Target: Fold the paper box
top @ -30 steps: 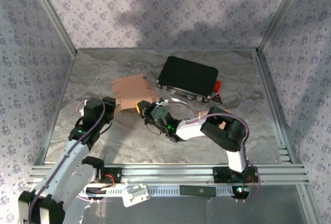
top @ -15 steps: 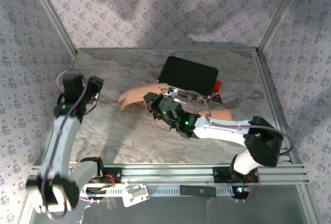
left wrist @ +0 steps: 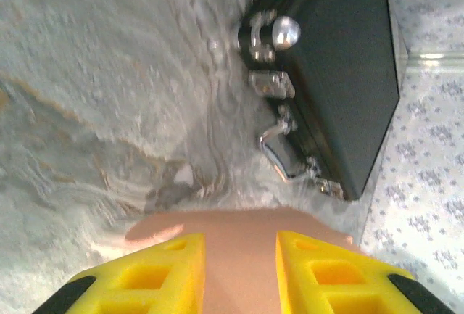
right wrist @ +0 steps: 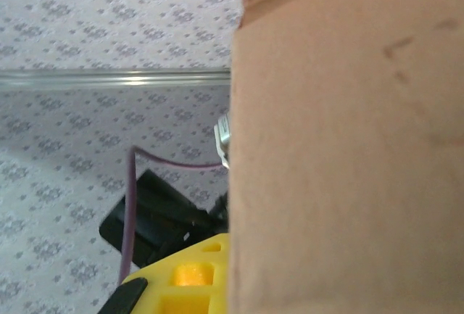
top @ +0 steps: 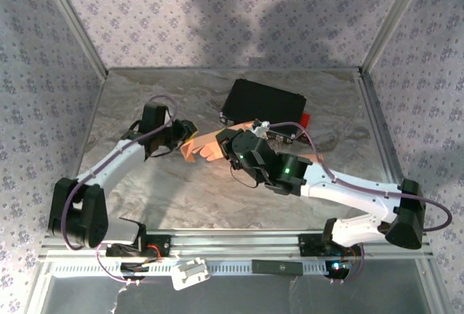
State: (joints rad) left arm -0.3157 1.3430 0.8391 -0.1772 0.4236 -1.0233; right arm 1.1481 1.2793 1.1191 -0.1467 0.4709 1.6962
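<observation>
Marbled table (top: pixel 145 191), paper box (top: pixel 205 147) lifted near its centre.
Right gripper (top: pixel 226 142), at the box's 3 o'clock, is clamped on the cardboard. Left gripper (top: pixel 183 134), at 9 o'clock, is open in front of the cardboard, not gripping it. Black case (top: pixel 262 109) lies at 1 o'clock.

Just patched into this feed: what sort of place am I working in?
Likely a lab test cell, not a home: a marble-patterned tabletop boxed in by floral-patterned wall panels on silver aluminium frame rails.
</observation>
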